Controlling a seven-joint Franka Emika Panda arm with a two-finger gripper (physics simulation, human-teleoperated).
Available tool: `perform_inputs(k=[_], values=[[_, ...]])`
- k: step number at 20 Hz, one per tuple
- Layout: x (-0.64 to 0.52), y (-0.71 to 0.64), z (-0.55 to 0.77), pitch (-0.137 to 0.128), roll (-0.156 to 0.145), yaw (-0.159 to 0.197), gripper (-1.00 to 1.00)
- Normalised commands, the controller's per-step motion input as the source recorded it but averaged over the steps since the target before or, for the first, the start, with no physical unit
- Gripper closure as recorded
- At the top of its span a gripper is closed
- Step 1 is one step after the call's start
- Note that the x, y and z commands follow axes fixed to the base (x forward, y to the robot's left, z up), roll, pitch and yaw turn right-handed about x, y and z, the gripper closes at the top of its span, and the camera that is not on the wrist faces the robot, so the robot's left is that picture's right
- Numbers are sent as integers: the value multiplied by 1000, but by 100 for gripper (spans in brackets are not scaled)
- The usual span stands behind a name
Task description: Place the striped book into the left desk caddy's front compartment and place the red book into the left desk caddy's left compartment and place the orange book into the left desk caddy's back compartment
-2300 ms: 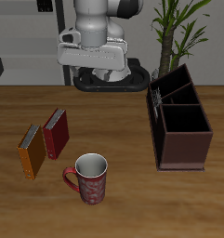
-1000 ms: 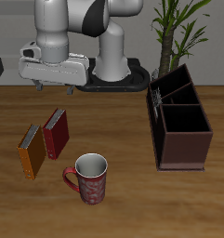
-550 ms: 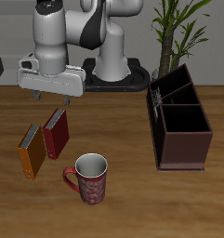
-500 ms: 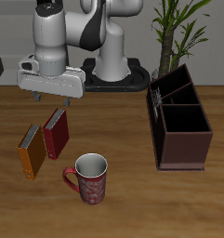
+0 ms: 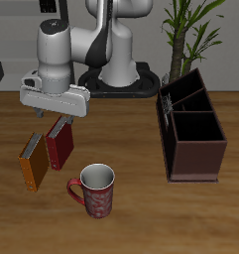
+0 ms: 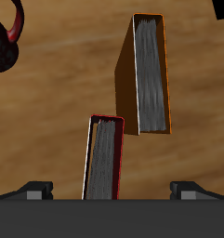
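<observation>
Exterior view only: the whole table [image 5: 131, 223], the left desk caddy [image 5: 190, 124] standing well apart from the books, a mug [image 5: 93, 190] with a red pattern near the table's front edge, a potted plant [image 5: 185, 30] behind the caddy, and the arm's body.
Wrist view only: the page edges of both books seen close up from above, grey and finely lined, and the two fingertips [image 6: 34, 189] set wide apart.
Gripper: the gripper [image 5: 53, 116] hangs just above the red book's far end, its jaws spread with nothing gripped; in the wrist view [image 6: 112, 191] the red book lies between the two tips.
Red book: the red book [image 5: 59, 142] [image 6: 103, 158] stands on edge on the table, farther back than the mug.
Orange book: the orange book [image 5: 33, 161] [image 6: 148, 74] stands just beside the red one, on the side away from the caddy; whether they touch I cannot tell.
Striped book: a pale striped sliver [image 5: 168, 107] shows at the caddy's wall; which compartment it sits in is hard to make out.
Cut off: the mug appears in the wrist view only as a dark red curved piece [image 6: 6, 37] at the frame's edge.
Writing: none can be read on any cover.
</observation>
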Motion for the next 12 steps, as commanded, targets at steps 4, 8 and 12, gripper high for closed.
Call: perform_inputs(k=[4,8,12], values=[[62,19,-256,36,8,-9,-100],[41,46,-195,23,20,-30,-100],[58,81,-121,8,20,9,100]])
